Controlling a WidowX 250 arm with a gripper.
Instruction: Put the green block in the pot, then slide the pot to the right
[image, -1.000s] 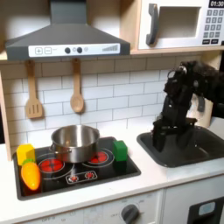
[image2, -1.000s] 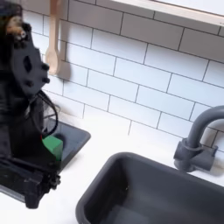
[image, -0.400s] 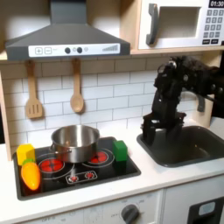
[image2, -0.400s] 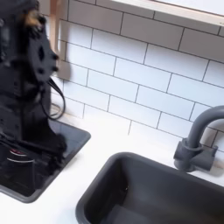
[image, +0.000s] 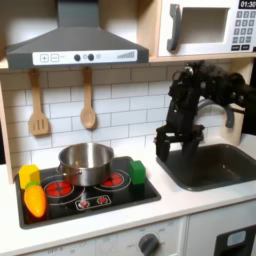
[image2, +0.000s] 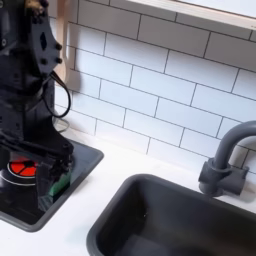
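The green block stands on the right part of the black stove top, to the right of the shiny silver pot in the first exterior view. My black gripper hangs just right of and slightly above the block, over the white counter between stove and sink. Its fingers look spread, with nothing between them. In the second exterior view the gripper stands low over the stove's corner, and a sliver of the green block shows at its right edge.
A yellow block and an orange-yellow toy vegetable lie at the stove's left. The dark sink with its faucet lies to the right in both exterior views. A spatula and a wooden spoon hang on the tiled wall.
The arm has swung from over the sink toward the first exterior view's left, and the gripper now hangs close beside the green block. Block and pot have not moved.
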